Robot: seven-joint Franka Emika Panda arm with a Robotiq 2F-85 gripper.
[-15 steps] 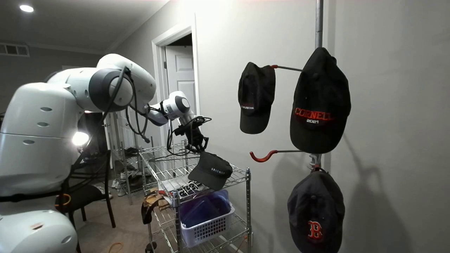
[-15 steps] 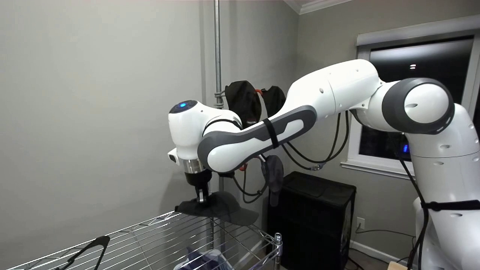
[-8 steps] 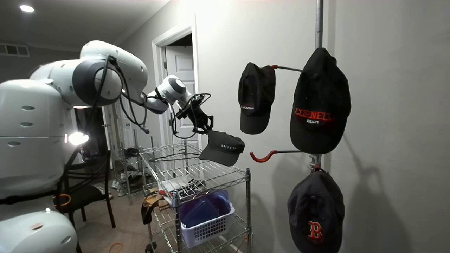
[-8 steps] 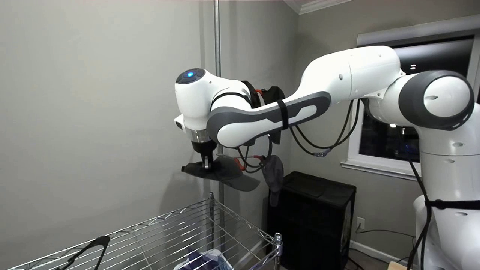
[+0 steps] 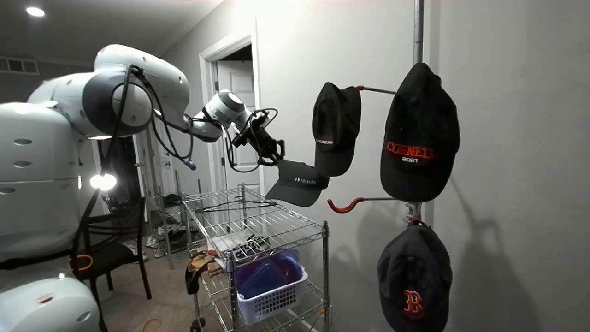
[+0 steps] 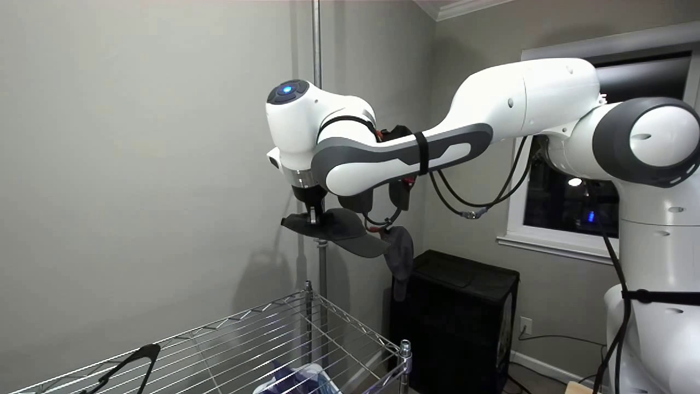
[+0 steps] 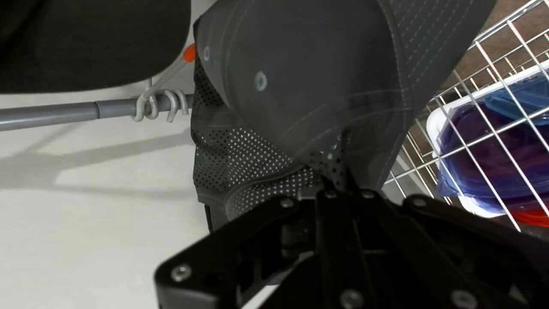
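While the gray cap [image 5: 297, 186] hangs in the air, higher than the wire shelf [image 5: 295, 241], your claw [image 7: 341, 184] is closed firmly on it, pinching the fabric near its perforated mesh. From that, you seem to have the grasp and the lift done; finding the cap a place and letting go are left. Near it in an exterior view, a red hook [image 5: 345, 210] juts out on a rod [image 5: 380, 198]; at the pole [image 5: 418, 32] hang a small-lettered black cap [image 5: 336, 124], the Cornell cap [image 5: 419, 131] and, lower down, a dark cap with a red B [image 5: 414, 272]. You'll notice the small-lettered black cap's brim overlapping the held one there; whether they touch, you can't tell from these views.
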